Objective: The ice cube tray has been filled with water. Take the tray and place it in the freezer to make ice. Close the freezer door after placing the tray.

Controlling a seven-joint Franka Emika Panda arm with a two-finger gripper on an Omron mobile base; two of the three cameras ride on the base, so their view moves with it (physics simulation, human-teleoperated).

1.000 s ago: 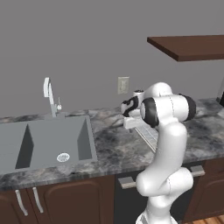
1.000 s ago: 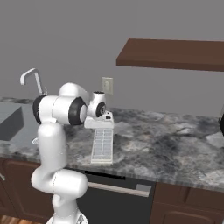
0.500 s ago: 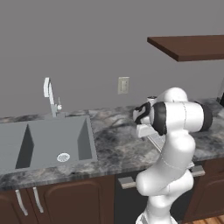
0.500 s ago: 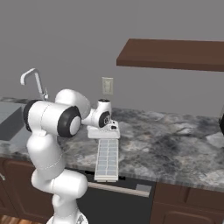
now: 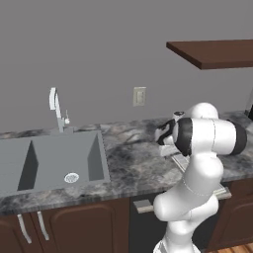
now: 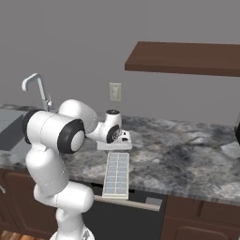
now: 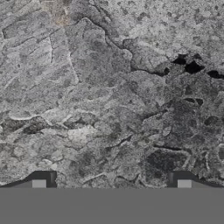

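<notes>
Well, the ice cube tray (image 6: 116, 175) lies flat on the mottled grey stone counter (image 6: 187, 157), a long white rectangle gridded into small square cells with a pale blue-grey sheen of water (image 6: 117, 170) in them; its near end reaches the counter's front edge, over the dark dishwasher panel and its pale bar handle (image 6: 129, 202). From the left side only a sliver of the tray (image 5: 180, 162) peeks out behind the glossy white arm. Dark reddish wood cabinets (image 5: 74, 230) run under the counter, and a slab of the same brown wood forms a shelf (image 6: 185, 57) on the plain grey wall, which carries a small cream outlet plate (image 6: 115, 92). Off to the left sits a matte grey double sink (image 5: 49, 160) with a curved pale faucet (image 5: 55, 106).

Compared with a second ago, the arm has swung its elbow further out to the right and the wrist has rolled, but the hand is still at the far end of the tray and points down.

The gripper (image 7: 111, 181) hovers above bare veined stone, its two dark fingertips (image 7: 43, 179) spread as wide as they go, released, with nothing between them and touching nothing
</notes>
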